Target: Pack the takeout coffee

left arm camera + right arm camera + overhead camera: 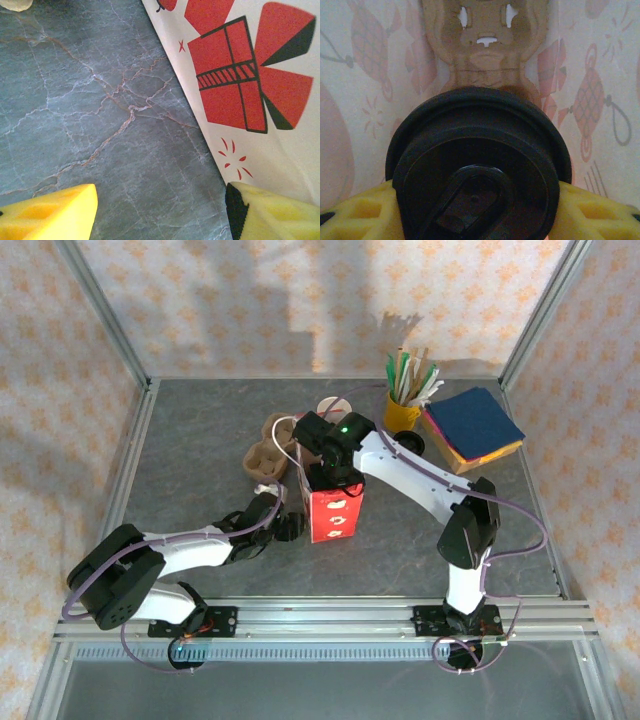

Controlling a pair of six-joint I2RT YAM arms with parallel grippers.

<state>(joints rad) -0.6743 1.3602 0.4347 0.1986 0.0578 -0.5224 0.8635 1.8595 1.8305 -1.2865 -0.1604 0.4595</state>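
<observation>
**Coffee in the bag, carrier straight below**

The right gripper (480, 216) is clamped on the sides of the takeout coffee (480, 150). The cup is upright, its black lid facing the wrist camera, and sits inside the red gift bag (335, 515). Directly beneath, on what looks like the bag's floor, lies a brown cardboard carrier (485, 45) (so a plain descent should seat it). The left gripper (160, 200) stands wide and empty — one finger close against the bag's outer wall.

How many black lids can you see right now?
2. One is on the coffee cup held in the right jaws, inside the red bag; the other lid lies beside the yellow mug. More may be hidden behind the arms.
</observation>
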